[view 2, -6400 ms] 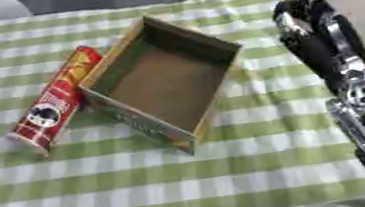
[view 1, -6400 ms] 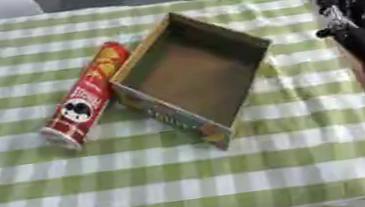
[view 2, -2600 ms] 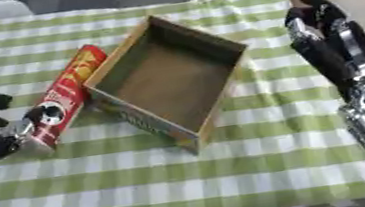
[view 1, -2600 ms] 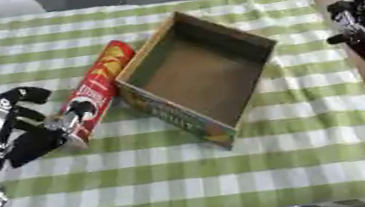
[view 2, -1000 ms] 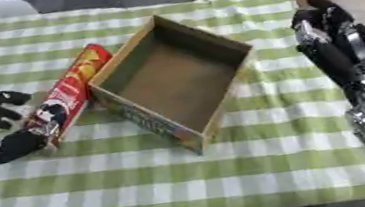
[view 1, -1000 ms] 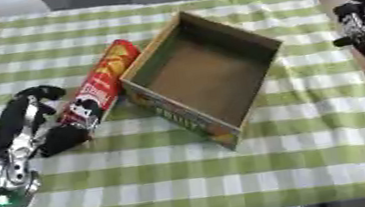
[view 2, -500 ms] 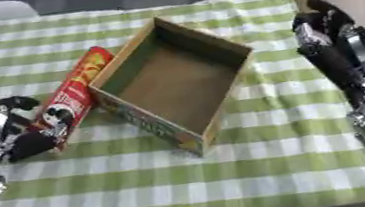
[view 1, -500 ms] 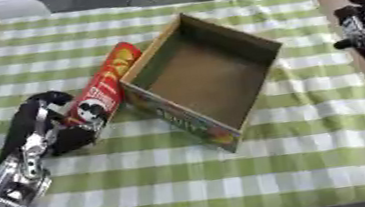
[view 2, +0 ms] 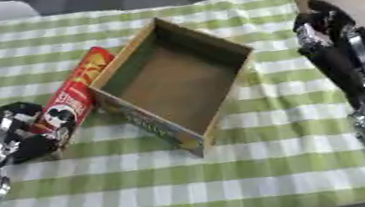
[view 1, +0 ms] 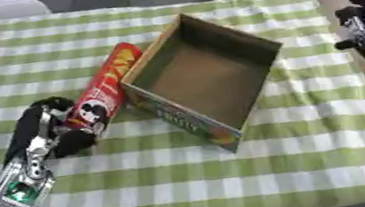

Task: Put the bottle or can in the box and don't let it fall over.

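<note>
On the checked cloth (view 1: 317,158) we count one can (view 1: 104,96), lying beside one box (view 1: 209,79); our left hand (view 1: 48,130) grips its lower end, right hand (view 2: 332,38) hangs slack.

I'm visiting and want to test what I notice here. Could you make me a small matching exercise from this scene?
Things:
1. red can
2. box
3. left hand
4. right hand

States:
A. open-topped, nothing inside
B. idle at the cloth's right edge
C. lying on its side beside the box
D. at the can's near end

Pairs: 1-C, 2-A, 3-D, 4-B
</note>
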You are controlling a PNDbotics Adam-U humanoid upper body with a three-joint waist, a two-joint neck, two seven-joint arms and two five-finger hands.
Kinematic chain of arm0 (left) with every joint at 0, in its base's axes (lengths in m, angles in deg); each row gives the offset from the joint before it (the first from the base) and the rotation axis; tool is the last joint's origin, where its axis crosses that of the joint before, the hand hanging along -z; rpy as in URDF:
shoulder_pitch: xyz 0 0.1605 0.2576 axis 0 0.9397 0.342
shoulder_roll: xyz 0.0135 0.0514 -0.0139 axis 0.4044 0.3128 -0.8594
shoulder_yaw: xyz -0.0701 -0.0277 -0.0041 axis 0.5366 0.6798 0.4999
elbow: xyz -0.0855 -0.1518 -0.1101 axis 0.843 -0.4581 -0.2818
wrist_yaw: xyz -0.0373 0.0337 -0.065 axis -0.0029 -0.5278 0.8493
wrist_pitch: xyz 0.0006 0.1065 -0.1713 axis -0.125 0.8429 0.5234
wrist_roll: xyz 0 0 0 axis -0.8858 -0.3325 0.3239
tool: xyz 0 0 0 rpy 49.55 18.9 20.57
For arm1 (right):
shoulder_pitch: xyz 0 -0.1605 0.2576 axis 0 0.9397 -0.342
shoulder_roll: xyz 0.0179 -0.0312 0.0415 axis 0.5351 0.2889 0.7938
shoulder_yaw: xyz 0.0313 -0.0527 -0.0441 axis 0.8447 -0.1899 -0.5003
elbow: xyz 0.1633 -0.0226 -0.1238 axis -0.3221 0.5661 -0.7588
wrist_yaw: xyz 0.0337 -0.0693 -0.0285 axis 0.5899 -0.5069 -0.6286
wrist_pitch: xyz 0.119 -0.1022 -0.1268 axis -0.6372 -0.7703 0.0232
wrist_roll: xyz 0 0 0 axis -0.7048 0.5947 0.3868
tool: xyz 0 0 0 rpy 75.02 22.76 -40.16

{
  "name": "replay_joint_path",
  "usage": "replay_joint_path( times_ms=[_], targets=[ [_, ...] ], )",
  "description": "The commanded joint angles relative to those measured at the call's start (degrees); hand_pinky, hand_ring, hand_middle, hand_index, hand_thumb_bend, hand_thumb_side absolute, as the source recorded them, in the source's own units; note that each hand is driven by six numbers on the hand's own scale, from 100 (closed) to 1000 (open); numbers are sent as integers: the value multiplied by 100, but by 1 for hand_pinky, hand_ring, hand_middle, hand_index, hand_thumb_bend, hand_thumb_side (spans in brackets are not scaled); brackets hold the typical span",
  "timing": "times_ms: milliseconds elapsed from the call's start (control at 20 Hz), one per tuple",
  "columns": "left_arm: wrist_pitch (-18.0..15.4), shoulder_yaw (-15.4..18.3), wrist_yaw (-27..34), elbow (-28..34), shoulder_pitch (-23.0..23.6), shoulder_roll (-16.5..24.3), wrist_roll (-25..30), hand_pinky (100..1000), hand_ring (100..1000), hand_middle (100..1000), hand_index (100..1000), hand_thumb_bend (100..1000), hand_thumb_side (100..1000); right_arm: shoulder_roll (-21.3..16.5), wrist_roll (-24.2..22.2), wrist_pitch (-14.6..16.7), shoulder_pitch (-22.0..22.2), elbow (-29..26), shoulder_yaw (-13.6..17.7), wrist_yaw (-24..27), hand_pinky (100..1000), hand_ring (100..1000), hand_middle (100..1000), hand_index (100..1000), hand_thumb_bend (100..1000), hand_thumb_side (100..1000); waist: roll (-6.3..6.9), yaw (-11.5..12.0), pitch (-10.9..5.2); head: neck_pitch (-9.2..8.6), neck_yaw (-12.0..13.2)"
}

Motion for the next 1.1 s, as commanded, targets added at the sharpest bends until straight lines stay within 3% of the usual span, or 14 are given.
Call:
replay_joint_path(
  times_ms=[50, 400, 700, 950, 1100],
  targets=[
    [-24, -12, 50, 8, -74, 41, -13, 509, 618, 702, 751, 501, 309, -68, -10, 17, -57, -107, 33, 29, 683, 920, 792, 937, 100, 673, -67, -4, -38, -44, 15],
    [-35, -64, 77, 2, -62, 42, 48, 436, 584, 682, 737, 493, 223, -55, -8, 24, -48, -93, 43, 32, 683, 921, 793, 937, 100, 673, -58, -11, -46, -41, 15],
    [16, -87, 79, -54, -56, 31, 120, 433, 586, 674, 738, 495, 176, -46, -7, 34, -44, -82, 51, 37, 683, 921, 793, 937, 100, 673, -47, -23, -45, -47, 15],
    [58, -134, 70, -217, -44, 12, 129, 453, 599, 684, 756, 511, 245, -38, -1, 44, -45, -81, 60, 39, 683, 921, 793, 937, 100, 674, -44, -31, -41, -44, 13],
    [34, -205, 8, -349, -51, 5, 179, 528, 645, 705, 774, 532, 301, -35, 2, 48, -44, -80, 65, 40, 683, 921, 792, 936, 100, 674, -45, -34, -39, -44, 17]
  ],
)
